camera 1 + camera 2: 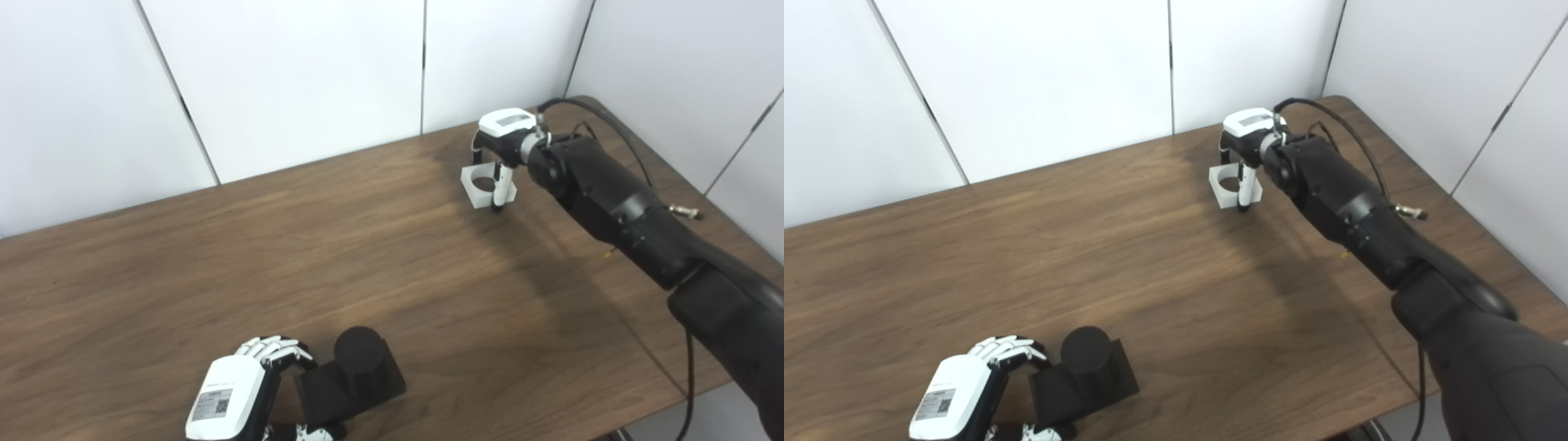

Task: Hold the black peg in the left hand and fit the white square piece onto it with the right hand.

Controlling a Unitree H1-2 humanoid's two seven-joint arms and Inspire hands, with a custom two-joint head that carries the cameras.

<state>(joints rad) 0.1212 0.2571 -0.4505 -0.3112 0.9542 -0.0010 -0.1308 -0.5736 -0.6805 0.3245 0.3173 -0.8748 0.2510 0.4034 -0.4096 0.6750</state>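
While the left robot hand (pixel 245 392) is wrapped around the square base of the black peg (pixel 358 361) down at the near edge of the tabletop (pixel 343 245), the right robot hand (pixel 499 162) is way over at the far side. Its fingers are closing around the white square piece (pixel 484 187), which looks like it's sitting on the wood, round hole facing up.

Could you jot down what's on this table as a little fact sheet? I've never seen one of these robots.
surface: brown wooden table
black peg: round post on a square base, upright, near edge
left hand: fingers curled around the peg's base
white square piece: round hole through it, far right
right hand: over the piece, fingers at its sides
fitted: not yet
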